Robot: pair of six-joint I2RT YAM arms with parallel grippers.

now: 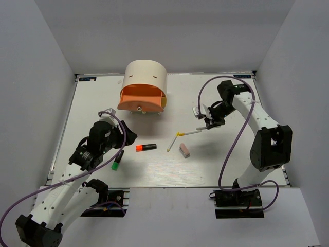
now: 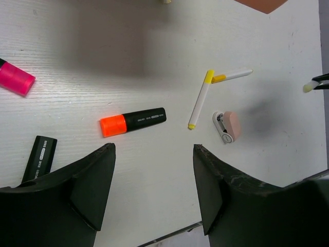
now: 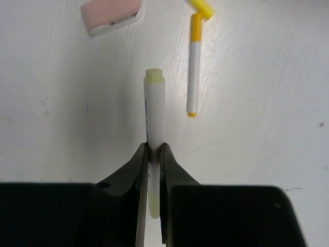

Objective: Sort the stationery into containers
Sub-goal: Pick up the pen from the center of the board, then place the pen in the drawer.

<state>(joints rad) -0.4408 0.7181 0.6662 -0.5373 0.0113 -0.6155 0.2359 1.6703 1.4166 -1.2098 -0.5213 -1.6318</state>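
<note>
Right gripper (image 3: 153, 149) pinching one stick (image 3: 153, 103), near the stapler (image 3: 112, 17). Second stick (image 2: 199, 100) and third stick (image 2: 234, 75) just beside stapler (yellow ends touching); orange highlighter (image 2: 132, 121) left of it. Left gripper (image 2: 154, 149) spread, holding nothing. Orange drawer (image 1: 141, 100) well beyond stapler.

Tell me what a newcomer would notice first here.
The cream cabinet at the far middle stands out first, its orange drawer jutting open. Next comes the right tool, shut on a white stick, right of center. The left tool hangs open near the orange highlighter, left of center.
</note>
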